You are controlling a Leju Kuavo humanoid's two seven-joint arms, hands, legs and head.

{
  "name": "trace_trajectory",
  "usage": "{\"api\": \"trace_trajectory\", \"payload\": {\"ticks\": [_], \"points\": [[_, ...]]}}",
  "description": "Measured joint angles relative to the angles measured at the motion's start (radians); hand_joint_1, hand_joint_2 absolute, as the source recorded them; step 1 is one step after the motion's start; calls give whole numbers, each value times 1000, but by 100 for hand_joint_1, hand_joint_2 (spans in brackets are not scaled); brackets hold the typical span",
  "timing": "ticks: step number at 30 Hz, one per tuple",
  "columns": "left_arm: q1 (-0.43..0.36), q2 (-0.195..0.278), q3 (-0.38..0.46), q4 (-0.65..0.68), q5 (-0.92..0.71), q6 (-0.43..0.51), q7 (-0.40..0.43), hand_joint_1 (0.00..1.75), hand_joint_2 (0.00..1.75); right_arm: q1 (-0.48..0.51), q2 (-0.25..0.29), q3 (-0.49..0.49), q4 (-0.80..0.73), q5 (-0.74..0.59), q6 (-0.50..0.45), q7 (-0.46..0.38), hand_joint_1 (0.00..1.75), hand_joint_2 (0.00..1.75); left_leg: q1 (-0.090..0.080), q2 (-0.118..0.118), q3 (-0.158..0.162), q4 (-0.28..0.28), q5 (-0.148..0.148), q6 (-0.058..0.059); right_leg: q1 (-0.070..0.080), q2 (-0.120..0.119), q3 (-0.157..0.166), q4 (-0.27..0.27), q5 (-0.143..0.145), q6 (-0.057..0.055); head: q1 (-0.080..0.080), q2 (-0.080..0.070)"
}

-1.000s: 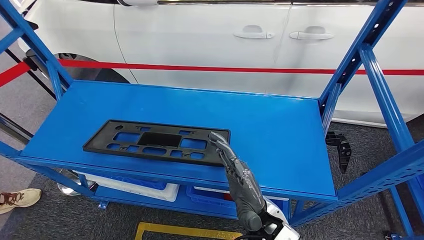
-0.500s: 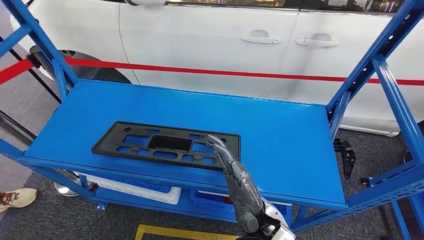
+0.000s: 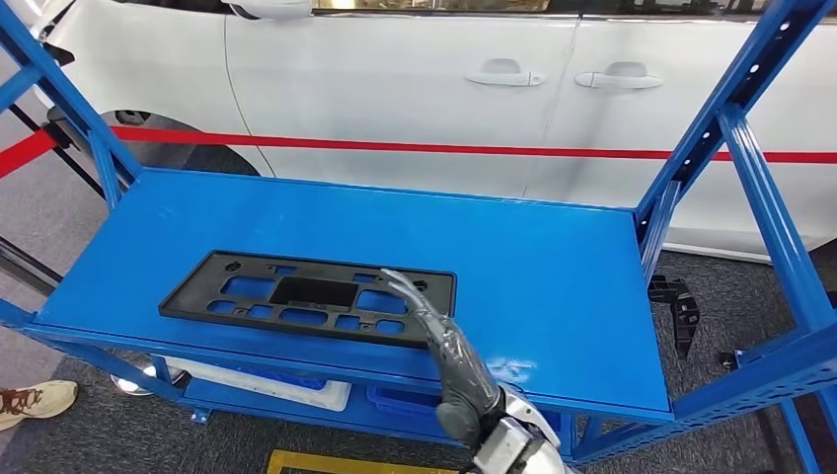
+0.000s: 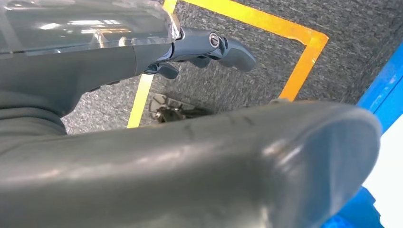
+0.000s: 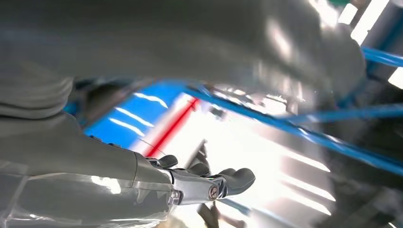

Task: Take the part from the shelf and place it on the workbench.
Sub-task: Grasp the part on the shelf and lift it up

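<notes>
your right hand (image 3: 449, 351) is reaching further left over the flat black plastic part (image 3: 308, 297) at lower centre of the blue metal shelf (image 3: 553, 267), fingers spread, gripping nothing yet.

Head view bright, even and sharp; a small glare patch on the blue shelf (image 3: 513, 370). Right wrist view blurred, blown-out white beyond the robot hand (image 5: 204, 183)

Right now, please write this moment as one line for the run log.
phase: reaching | right robot hand: open, over black part's right end | part: flat on blue shelf | left robot hand: empty
</notes>
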Motion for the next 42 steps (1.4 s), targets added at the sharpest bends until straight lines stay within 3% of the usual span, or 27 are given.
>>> {"api": "trace_trajectory", "payload": {"ticks": [1,2,4,6,7,11,13,15,16,17,18,20,22,25,27,30,32,33,36,38,40,42], "points": [[2,0,0,0,-2,1,0,0,0,-7,7,7,23,12,7,13,0,175,1,0,-25,40,-5,-2,1,0,1,0,-1,-1,0,0],[3,0,0,0,-4,3,-1,0,0,-17,15,15,47,25,12,22,0,175,1,0,-32,43,10,-2,1,1,2,0,-3,-1,0,0],[4,0,-1,0,-10,5,-1,0,0,-49,42,36,101,45,20,30,0,175,0,1,10,-68,88,2,1,3,9,0,-6,1,0,0],[2,0,-3,0,-15,6,-1,0,0,-94,76,60,159,60,26,38,0,175,-4,2,65,-196,142,12,4,5,13,1,-11,8,0,0],[0,-1,-5,0,-17,7,-1,0,0,-117,96,74,188,68,26,47,0,175,-6,3,79,-229,151,17,6,5,12,2,-12,12,1,0],[-1,-4,-8,0,-17,11,0,0,0,-205,173,132,302,157,-47,89,0,175,-5,2,84,-246,152,38,6,3,7,13,-23,30,1,0],[-3,-7,-8,0,-15,17,0,0,0,-246,207,161,355,250,-129,116,0,175,-1,3,87,-253,156,48,6,2,-27,90,-70,36,3,0],[-4,-9,-8,0,-14,26,0,0,0,-277,234,191,408,375,-236,151,0,175,-2,3,87,-252,155,53,5,1,-93,222,-127,39,3,0],[-3,-9,-8,0,-14,30,0,0,0,-288,246,206,436,442,-291,171,0,175,-3,2,87,-252,154,53,5,1,-119,270,-138,39,3,0],[-3,-10,-8,0,-14,33,0,0,0,-298,257,221,462,504,-341,193,0,175,-3,1,88,-250,153,53,5,1,-129,284,-129,39,3,0],[-2,-11,-7,0,-14,36,0,0,0,-311,269,234,488,566,-388,219,0,175,-3,0,89,-249,152,52,5,1,-119,256,-101,37,3,0],[-2,-15,-7,0,-16,41,0,0,0,-340,296,259,539,675,-469,272,0,175,-4,-2,90,-245,148,48,7,2,-64,129,-30,29,3,0],[-3,-17,-8,0,-20,42,0,0,0,-368,325,282,593,758,-526,320,0,175,-8,-3,87,-237,143,39,10,2,-23,33,2,21,3,0],[-5,-17,-12,0,-31,42,2,0,0,-405,363,322,680,868,-565,407,0,175,-7,-2,83,-236,140,22,13,6,-17,10,4,10,2,0],[-7,-16,-17,0,-38,42,4,0,0,-426,379,351,723,923,-571,469,0,175,-4,-1,72,-206,118,11,8,5,-12,2,8,0,1,0],[-7,-16,-23,0,-47,42,6,0,0,-449,395,399,781,968,-573,534,0,175,1,0,-4,-40,36,-4,6,2,-8,-2,9,-7,0,0],[-5,-15,-25,0,-53,42,6,0,0,-451,396,434,821,985,-574,562,0,175,5,0,-41,30,25,-10,7,1,-8,-1,7,-8,0,0],[-5,-15,-27,0,-55,42,6,0,0,-451,397,452,840,989,-575,571,0,175,7,0,-35,12,47,-11,6,2,-7,0,6,-7,-1,0],[-6,-14,-33,0,-58,42,5,0,0,-455,400,503,881,991,-563,590,0,175,10,2,51,-175,138,-9,7,3,-2,3,0,2,0,0],[-7,-14,-37,0,-62,41,6,0,0,-459,402,529,901,987,-542,599,0,175,6,1,77,-233,148,3,10,3,-3,5,-2,11,0,0],[-6,-14,-41,0,-65,41,7,0,0,-462,403,551,922,978,-519,612,0,175,3,-1,78,-236,148,18,11,3,-3,4,-2,21,1,0],[-6,-14,-44,0,-68,41,9,0,0,-467,404,565,943,968,-507,623,0,175,6,0,81,-242,151,32,9,2,-11,26,-20,32,1,0]]}}
